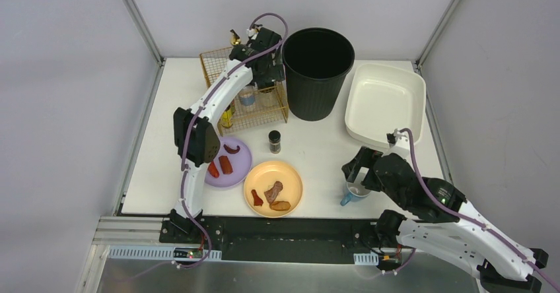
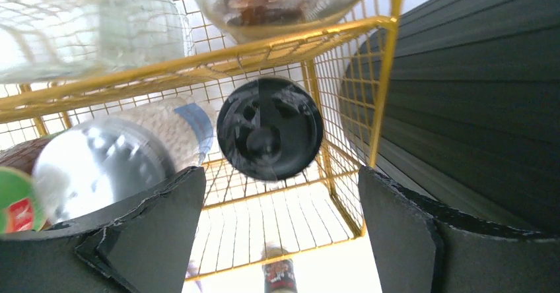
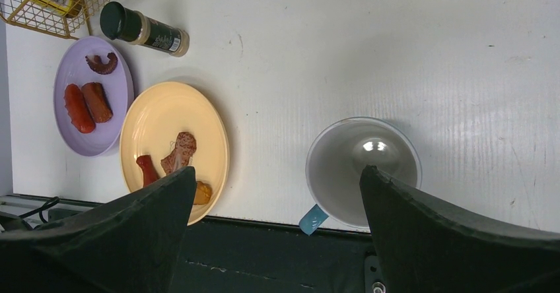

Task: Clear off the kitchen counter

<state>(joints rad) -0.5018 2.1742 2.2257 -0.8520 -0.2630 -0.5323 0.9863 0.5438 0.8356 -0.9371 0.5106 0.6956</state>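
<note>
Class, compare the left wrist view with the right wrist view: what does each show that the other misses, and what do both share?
Left wrist only: a black-lidded jar and a silver-lidded jar inside the yellow wire basket, with the black bin beside it. Right wrist only: the mug, the purple plate and the orange plate, both holding food. Shared: the basket, the kitchen counter, and an open gripper, the left gripper in one, the right gripper in the other.
</note>
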